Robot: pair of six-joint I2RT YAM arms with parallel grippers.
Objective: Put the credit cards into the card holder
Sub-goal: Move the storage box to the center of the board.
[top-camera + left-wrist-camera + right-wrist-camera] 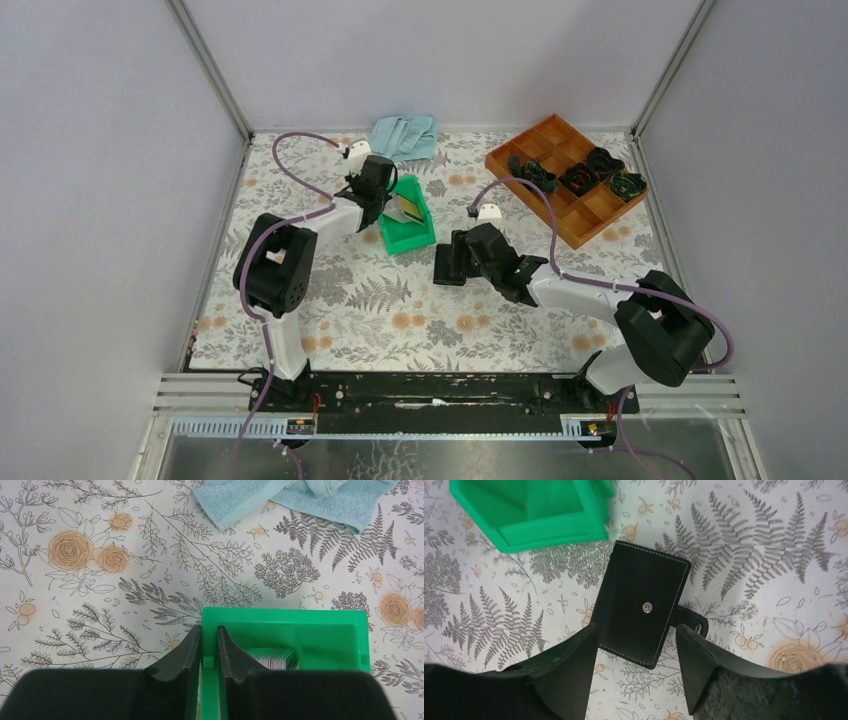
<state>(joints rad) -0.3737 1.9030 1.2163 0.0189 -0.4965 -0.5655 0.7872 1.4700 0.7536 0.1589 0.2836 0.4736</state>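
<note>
The credit cards (pixel 277 657) stand on edge as a stack inside a green bin (pixel 300 625); from above they show as a pale patch (pixel 405 209) in that bin (pixel 412 232). My left gripper (pixel 209 627) is shut on the bin's left wall, one finger outside and one inside. The card holder (pixel 639 605), black with a snap stud and an unfastened tab, lies closed on the cloth just right of the bin. My right gripper (pixel 636 626) hovers over its near end, open, holding nothing. From above, the right gripper (pixel 447 262) hides only the right part of the holder.
A crumpled light blue towel (pixel 405 136) lies at the back, just beyond the bin. A brown compartment tray (pixel 566 178) with dark items sits at the back right. The table is covered by a floral cloth (pixel 400 310) and enclosed by grey walls.
</note>
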